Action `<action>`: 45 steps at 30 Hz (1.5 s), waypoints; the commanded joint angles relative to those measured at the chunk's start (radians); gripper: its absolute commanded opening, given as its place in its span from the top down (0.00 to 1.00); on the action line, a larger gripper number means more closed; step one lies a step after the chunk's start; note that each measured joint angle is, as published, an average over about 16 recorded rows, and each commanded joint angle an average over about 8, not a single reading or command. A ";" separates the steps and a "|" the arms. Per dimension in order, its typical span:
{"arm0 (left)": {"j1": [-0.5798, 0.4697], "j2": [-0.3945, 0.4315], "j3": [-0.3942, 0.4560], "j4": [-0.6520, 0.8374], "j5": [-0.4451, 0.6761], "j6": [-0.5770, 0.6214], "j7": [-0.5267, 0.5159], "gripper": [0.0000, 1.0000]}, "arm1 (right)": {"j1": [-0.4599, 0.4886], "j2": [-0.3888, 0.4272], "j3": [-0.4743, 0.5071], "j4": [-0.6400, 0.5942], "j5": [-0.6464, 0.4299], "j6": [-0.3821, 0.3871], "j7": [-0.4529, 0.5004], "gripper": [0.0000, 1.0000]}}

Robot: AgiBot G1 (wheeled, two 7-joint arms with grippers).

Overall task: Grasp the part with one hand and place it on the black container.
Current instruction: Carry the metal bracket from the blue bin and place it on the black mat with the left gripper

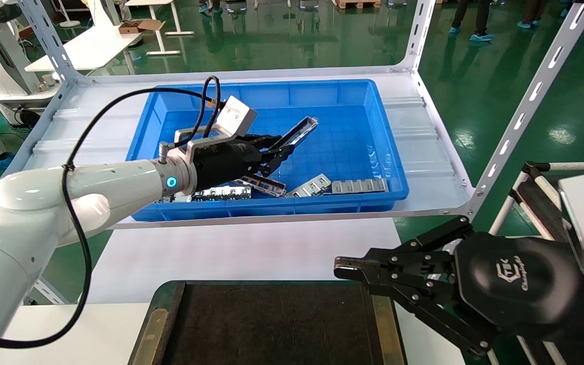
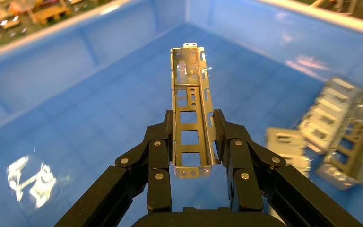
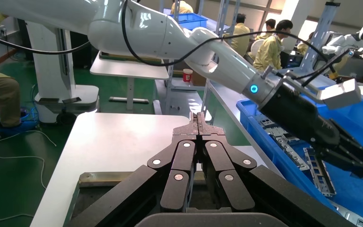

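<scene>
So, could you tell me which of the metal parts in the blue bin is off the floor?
The part clamped in the left gripper; the others lie along the blue bin's near wall.

A factory floor: glossy green floor (image 1: 500,86), slotted steel racking (image 1: 535,91), blue parts bin (image 1: 353,91), workers (image 3: 264,45) in yellow smocks and shoe covers.
</scene>
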 commanded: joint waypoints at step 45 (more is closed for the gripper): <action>0.547 -0.468 -0.015 -0.957 -0.118 0.238 -0.247 1.00 | 0.000 0.000 -0.001 0.000 0.000 0.000 0.000 1.00</action>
